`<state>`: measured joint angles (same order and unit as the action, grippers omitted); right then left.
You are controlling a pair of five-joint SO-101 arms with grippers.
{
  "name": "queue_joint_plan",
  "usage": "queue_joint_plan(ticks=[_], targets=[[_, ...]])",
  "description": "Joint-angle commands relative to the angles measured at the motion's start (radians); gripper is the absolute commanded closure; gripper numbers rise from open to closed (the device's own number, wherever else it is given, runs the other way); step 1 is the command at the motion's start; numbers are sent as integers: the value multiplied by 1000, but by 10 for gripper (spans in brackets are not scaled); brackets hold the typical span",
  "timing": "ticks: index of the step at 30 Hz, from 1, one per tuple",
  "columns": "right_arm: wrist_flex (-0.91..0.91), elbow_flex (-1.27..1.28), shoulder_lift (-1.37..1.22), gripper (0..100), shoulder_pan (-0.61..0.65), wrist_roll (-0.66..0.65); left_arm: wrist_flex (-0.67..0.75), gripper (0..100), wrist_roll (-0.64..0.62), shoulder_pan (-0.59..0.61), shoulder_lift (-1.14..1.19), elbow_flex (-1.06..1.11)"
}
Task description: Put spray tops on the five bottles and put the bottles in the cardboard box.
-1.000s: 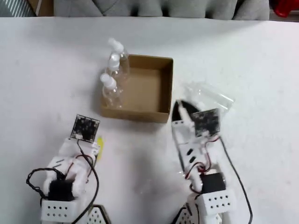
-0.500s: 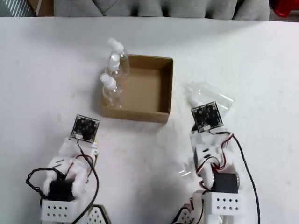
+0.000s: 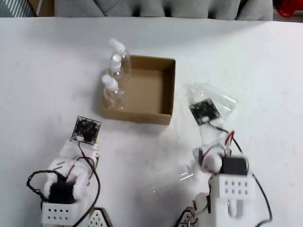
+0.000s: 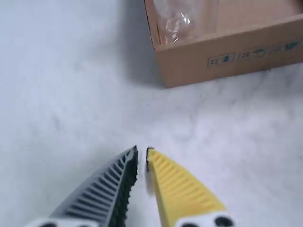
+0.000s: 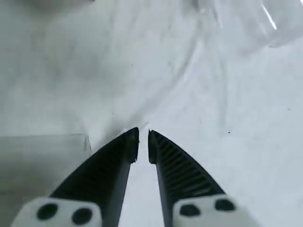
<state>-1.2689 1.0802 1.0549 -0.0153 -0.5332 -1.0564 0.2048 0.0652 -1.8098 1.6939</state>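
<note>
Cardboard box (image 3: 142,115) lies open just above the middle of the high view, with three bottles (image 3: 113,92) wearing white spray tops ranged along its left wall. From overhead it is hard to say whether they are inside. The left wrist view, low by the box's corner (image 4: 227,56), shows clear bottle plastic (image 4: 177,21) just within the wall. The white table (image 3: 57,71) fills most of the high view, with grey upholstery (image 3: 165,7) along the top edge. A clear bottle (image 3: 218,100) lies right of the box (part of it shows at the upper right of the right wrist view (image 5: 246,23)). The right arm (image 3: 222,170) reaches up from the lower right to the bottle's near edge, and the left arm (image 3: 71,161) sits folded at the lower left. The left gripper (image 4: 142,153) and right gripper (image 5: 143,137) each show a hairline gap and hold nothing.
</note>
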Motion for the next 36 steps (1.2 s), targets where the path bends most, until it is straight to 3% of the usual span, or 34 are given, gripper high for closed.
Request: queue_joint_plan(ticks=[1, 5, 7, 14, 20, 26, 32, 36], targets=[[-65, -167, -176, 981, -2, -146, 2, 963, 11, 5, -18, -2], [-182, -304, -257, 981, -4, -384, 2, 963, 11, 7, -18, -2], [-214, -328, -254, 981, -7, -414, 2, 962, 11, 7, -18, -2], [-206, -321, -317, 981, -8, -175, 2, 960, 11, 5, -18, -2], [-31, -324, -532, 971, -56, 17, 2, 961, 11, 7, -18, -2], [38, -325, -685, 762, -94, 120, 2, 961, 11, 8, -18, -2], [44, -328, -693, 843, -81, 221, 3, 960, 12, 4, -18, -2], [18, -319, -693, 821, -38, 261, 3, 959, 12, 4, -18, -2]])
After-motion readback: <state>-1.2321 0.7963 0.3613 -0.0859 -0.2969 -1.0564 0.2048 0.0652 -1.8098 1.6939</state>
